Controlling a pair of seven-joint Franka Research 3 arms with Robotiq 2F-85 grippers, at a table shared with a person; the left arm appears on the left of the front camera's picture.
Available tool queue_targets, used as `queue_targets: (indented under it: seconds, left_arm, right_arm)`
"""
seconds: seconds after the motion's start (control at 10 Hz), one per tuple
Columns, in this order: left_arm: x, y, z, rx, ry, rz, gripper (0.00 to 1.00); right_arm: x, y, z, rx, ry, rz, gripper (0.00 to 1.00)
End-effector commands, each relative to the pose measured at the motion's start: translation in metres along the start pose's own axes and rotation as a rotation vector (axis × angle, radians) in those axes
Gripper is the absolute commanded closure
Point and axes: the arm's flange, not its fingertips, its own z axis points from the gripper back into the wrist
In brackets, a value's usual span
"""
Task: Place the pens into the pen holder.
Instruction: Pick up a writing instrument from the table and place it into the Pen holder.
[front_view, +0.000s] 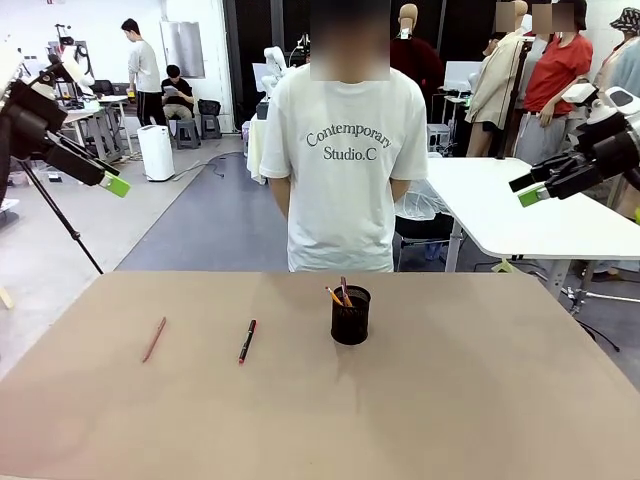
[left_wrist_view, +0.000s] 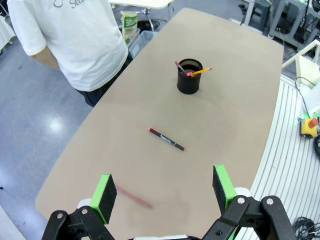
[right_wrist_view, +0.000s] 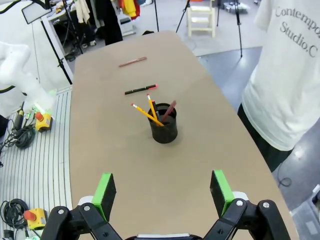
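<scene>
**Operator:** What is on the tabletop?

**Describer:** You face a plain tan tabletop (front_view: 450, 400). Near its middle the black mesh pen holder (front_view: 350, 316) stands upright. Pencils (right_wrist_view: 146, 114) lean out of its top: two orange-yellow ones and one reddish-brown. Two more things lie flat to your left of the holder, well apart from each other. A black pen (front_view: 247, 341) with a red tip is the nearer one. A reddish-brown pencil (front_view: 153, 340) lies farther out, toward the left edge.

**Operator:** And my tools?

**Describer:** Your left tool (left_wrist_view: 165, 187) hangs raised at your left side, well above the tabletop. Its green-padded fingers are spread wide with nothing between them. Your right tool (right_wrist_view: 162, 187) is raised at your right side, also spread wide and empty, and it looks down toward the holder.

**Operator:** Is anyone there?

**Describer:** A person (front_view: 343, 150) in a white printed T-shirt stands at the far edge, behind the holder.
</scene>
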Motion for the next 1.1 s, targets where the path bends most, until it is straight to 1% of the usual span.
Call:
queue_targets:
  seconds: [0.0,1.0]
  left_arm:
    - [-0.0002,-0.0021,0.0004,0.001,-0.009,-0.004,0.0]
    - [-0.0002,-0.0021,0.0004,0.001,-0.009,-0.004,0.0]
  right_arm:
    - [0.0039,0.0009,0.0014,-0.002,0.011,0.004,0.0]
    - [0.0039,0.0009,0.0014,-0.002,0.011,0.004,0.0]
